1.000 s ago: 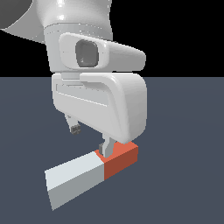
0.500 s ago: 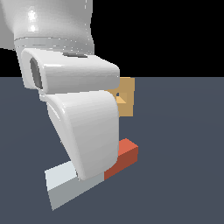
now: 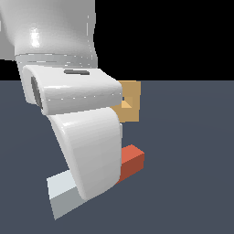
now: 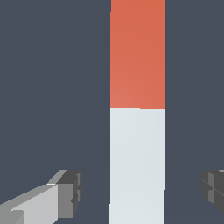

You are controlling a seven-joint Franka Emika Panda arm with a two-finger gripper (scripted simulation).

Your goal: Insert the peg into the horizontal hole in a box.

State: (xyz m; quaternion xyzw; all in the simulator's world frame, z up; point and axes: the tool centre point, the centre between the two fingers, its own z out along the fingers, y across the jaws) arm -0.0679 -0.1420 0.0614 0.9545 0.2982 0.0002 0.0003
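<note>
The peg (image 4: 137,131) is seen lying flat on the dark floor (image 3: 192,183), untouched, its grey-white length at one end and its red part at the other. In the wrist view the bar runs lengthwise through the gap between the two fingers (image 4: 65,192), so its long axis is set across the line along which the jaws would close; that is the relation on which a grasp is judged to depend. The gripper (image 4: 140,192) is held with its fingers spread wide apart, one on each side of the grey-white section and each well clear of its flanks, with nothing clamped. How far above the peg the fingertips stand cannot be told from either view. In the exterior view the middle of the peg is hidden behind the white arm (image 3: 87,151); only the grey-white end toward that view's left and the red end toward its right are shown. Farther back, the box (image 3: 130,109) stands upright and well apart from the peg, partly covered by the arm, with the hole (image 3: 127,104) visible in its tan face. The red end is the one lying toward the box. A straight descent, then a closing on the grey-white part, would appear to be called for.
</note>
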